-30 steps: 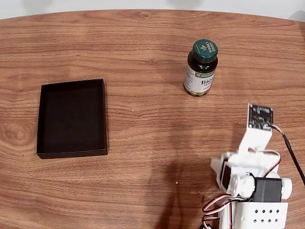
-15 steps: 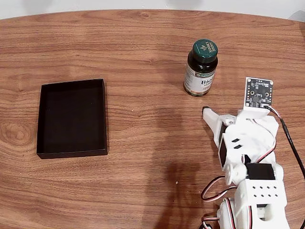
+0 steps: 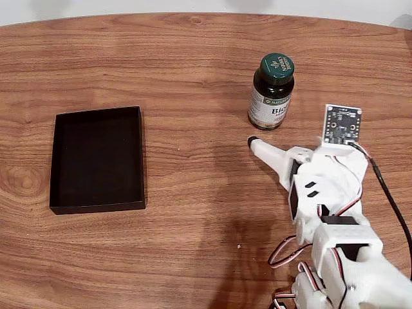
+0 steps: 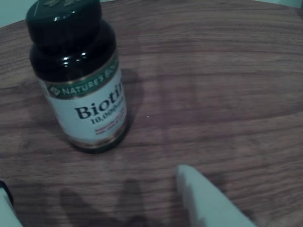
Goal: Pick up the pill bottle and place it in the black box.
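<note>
The bottle stands upright just above the gripper in the fixed view, upper left in the wrist view; fingers apart, empty.

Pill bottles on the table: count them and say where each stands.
1. The pill bottle stands upright on the wooden table, at upper right in the fixed view, just beyond the gripper, far from the black box.
</note>
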Action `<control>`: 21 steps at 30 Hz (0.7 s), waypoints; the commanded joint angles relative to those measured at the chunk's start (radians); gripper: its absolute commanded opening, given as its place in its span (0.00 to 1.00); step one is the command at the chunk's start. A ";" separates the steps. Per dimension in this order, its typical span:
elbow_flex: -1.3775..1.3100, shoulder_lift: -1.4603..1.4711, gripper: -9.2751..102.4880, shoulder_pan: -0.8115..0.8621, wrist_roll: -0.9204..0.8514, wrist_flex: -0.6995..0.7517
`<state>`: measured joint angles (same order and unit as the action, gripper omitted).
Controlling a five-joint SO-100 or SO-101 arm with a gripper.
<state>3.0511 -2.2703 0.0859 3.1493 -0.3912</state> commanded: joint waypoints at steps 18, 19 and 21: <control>-0.057 0.290 0.48 -0.120 -0.087 -0.522; -0.071 0.307 0.48 -0.120 -0.091 -0.529; -0.114 0.344 0.49 -0.112 -0.098 -0.529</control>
<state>3.0311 -1.9589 -0.0353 3.0618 -0.8728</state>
